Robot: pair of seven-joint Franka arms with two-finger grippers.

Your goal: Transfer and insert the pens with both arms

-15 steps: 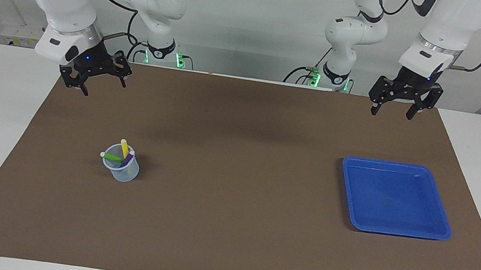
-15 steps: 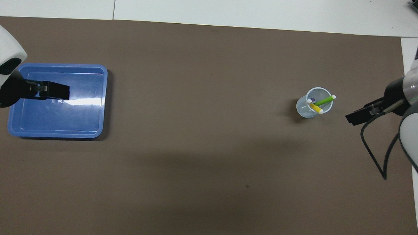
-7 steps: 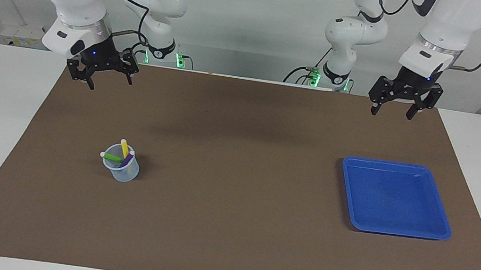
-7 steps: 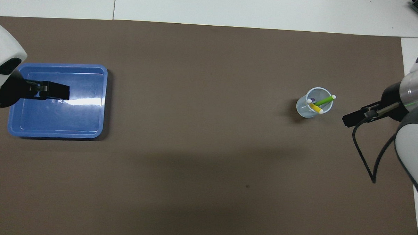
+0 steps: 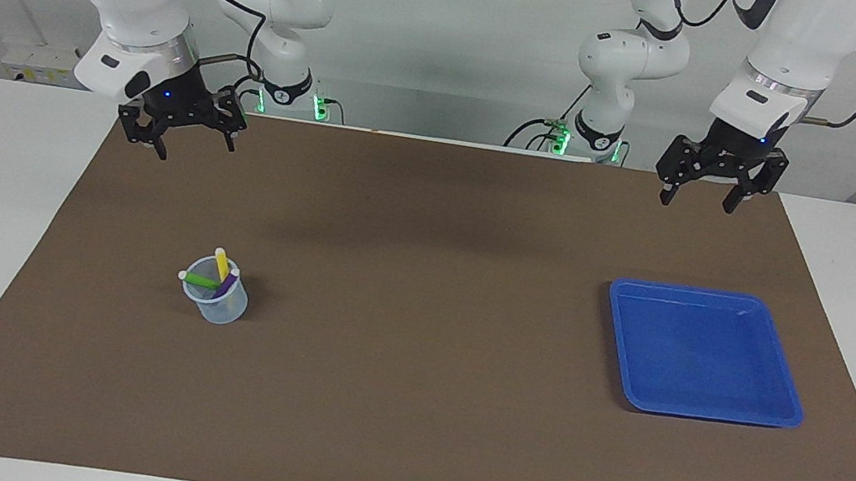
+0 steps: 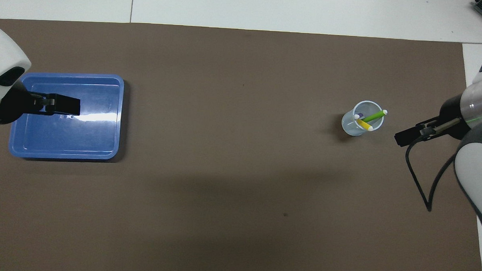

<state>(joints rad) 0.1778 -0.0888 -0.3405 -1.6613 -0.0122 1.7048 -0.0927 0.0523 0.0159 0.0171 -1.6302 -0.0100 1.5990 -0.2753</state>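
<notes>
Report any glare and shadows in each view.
Overhead view: a white glare streak crosses the blue tray; a broad soft shadow lies on the brown mat. Facing view: the tray shows no streak; the cup casts a small shadow.

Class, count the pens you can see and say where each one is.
3, all standing in the clear cup toward the right arm's end: green pen, yellow pen, purple pen. None visible elsewhere.

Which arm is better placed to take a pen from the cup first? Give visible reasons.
The right arm. Its open end effector hangs over the mat at the cup's end, where the pens stand. The left end effector waits, open, near the blue tray.
</notes>
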